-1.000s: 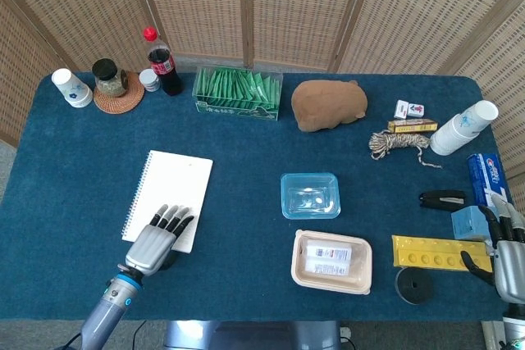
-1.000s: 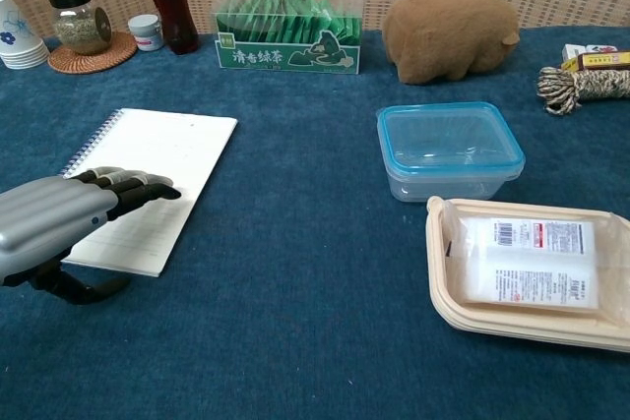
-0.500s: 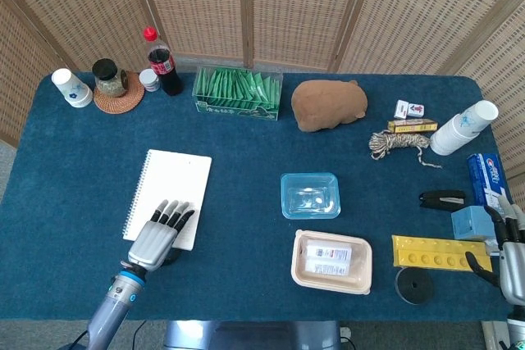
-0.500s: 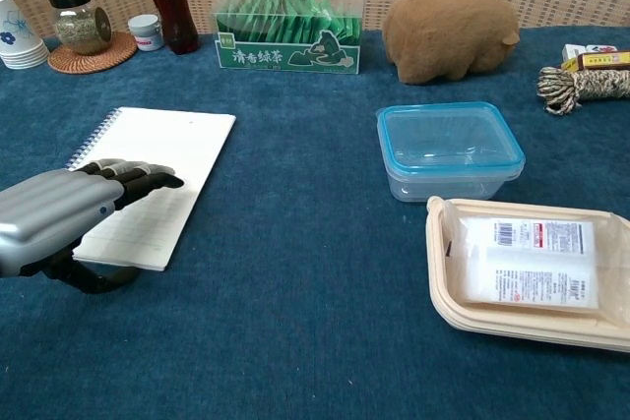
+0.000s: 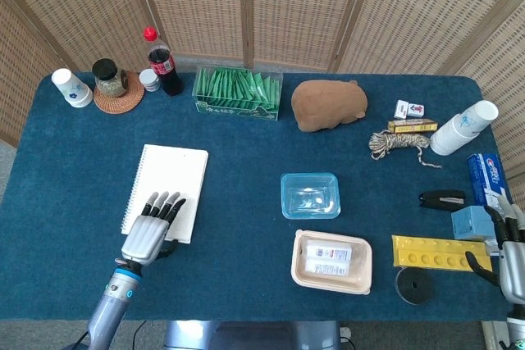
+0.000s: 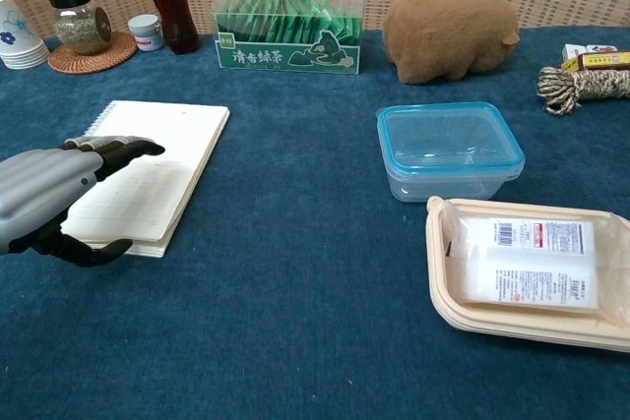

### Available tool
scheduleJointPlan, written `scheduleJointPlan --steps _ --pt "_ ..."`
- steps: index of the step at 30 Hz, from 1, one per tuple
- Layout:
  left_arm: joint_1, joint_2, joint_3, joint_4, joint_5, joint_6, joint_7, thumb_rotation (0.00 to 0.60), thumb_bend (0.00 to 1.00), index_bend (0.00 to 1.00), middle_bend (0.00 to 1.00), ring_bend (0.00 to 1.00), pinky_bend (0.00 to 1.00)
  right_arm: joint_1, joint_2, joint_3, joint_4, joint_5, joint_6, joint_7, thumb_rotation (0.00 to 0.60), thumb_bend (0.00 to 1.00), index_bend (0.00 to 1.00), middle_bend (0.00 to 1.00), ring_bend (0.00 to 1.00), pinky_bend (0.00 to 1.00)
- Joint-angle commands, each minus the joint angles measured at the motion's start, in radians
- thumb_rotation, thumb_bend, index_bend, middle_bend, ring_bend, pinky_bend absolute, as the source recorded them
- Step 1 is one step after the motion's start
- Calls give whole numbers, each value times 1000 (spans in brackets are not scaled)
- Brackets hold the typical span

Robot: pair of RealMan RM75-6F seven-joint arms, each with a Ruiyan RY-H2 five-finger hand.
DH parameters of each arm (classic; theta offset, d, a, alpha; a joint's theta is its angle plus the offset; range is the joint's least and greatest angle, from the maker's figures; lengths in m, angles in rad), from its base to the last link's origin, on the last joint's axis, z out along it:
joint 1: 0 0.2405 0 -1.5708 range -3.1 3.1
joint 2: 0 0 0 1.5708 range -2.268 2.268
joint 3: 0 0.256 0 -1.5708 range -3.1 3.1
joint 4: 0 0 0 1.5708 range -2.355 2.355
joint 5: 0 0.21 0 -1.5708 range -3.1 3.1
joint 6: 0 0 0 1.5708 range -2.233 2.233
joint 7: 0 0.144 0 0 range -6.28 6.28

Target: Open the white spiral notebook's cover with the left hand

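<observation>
1. The white spiral notebook (image 5: 166, 192) lies flat on the blue table (image 5: 246, 145), left of centre, spiral along its left edge
2. The left hand (image 5: 148, 234) rests over the notebook's near end, fingers (image 6: 123, 148) stretched out together across the page, thumb curled below by the near edge; whether it holds anything is hard to judge
3. The right hand (image 5: 510, 261) sits at the table's far right edge, partly cut off; its grip cannot be told
4. A clear blue-rimmed container (image 5: 310, 195) and a beige tray (image 5: 331, 261) stand well right of the notebook
5. The notebook's top sheet is faintly lined
</observation>
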Motion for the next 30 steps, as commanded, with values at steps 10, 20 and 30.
scheduleJointPlan --steps 10,20,30 --pt "27 -37 -12 48 26 80 -118 600 309 45 76 0 0 -4 -4 3 9 -9 13 11 600 254 125 68 45 129" --pt "111 -13 -56 10 20 230 -330 600 312 44 90 0 0 -2 -9 1 17 -19 13 26 600 254 124 68 45 129" --pt "212 75 -119 -28 -49 362 -451 600 314 41 98 0 0 2 -7 -2 22 -42 20 30 600 254 123 68 45 129"
